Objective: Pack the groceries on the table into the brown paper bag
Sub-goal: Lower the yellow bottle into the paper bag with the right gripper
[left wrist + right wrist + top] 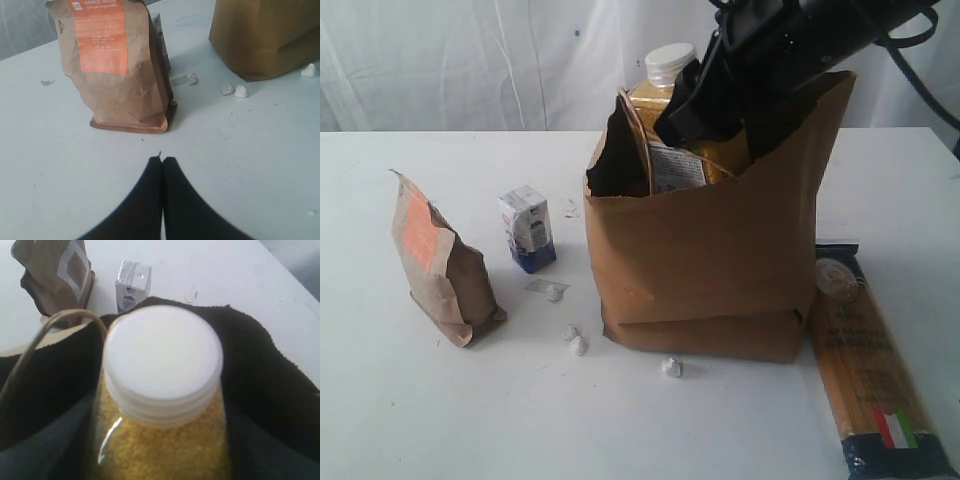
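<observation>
While the left gripper point(162, 161) sits pinched shut and empty by the pouch point(117, 75), the right gripper point(700, 115) clamps the bottle point(162, 390) partway into the bag point(720, 260); letting go early could tip it or rip the ragged rim.

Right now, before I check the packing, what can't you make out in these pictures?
Inside of the brown paper bag: exterior view, its front wall hides it.
Lower half of the yellow-grain bottle: behind that wall; cut off in the right wrist view.
Small carton: left wrist view, mostly behind the pouch.
Pouch print: same view, blurred.
</observation>
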Available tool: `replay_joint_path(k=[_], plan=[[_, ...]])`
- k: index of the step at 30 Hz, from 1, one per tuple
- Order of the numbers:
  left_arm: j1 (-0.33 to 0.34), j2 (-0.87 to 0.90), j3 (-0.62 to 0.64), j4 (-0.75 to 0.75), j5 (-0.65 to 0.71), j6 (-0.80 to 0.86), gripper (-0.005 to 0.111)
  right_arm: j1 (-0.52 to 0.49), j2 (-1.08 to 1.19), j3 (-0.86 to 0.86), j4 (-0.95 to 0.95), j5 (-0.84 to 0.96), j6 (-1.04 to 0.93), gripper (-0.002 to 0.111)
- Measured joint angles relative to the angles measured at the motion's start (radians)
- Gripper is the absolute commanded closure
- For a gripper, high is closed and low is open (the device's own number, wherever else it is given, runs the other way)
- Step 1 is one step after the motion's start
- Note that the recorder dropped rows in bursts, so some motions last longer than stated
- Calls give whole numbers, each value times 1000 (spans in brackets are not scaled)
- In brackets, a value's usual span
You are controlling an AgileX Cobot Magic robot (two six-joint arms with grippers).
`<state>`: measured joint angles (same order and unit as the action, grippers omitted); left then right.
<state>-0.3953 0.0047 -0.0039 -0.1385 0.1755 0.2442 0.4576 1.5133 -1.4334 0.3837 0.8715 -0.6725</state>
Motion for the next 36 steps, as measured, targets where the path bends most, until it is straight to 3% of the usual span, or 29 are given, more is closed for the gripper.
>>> replay_joint_path(k=[6,13,16,24,29,36], plan=[[0,0,0,0,0,0,107,0,-6,1,-4,9,4,100],[0,0,0,0,0,0,107,0,-8,1,-8,14,41,71],[0,0,0,0,0,0,107,0,-10,1,-9,17,41,66],[0,0,0,0,0,0,107,0,-22,1,-22,37,43,64],[0,0,0,0,0,0,107,0,-28,1,-28,60,44,54],[0,0,0,0,0,0,107,0,-33,1,-32,80,66,53]])
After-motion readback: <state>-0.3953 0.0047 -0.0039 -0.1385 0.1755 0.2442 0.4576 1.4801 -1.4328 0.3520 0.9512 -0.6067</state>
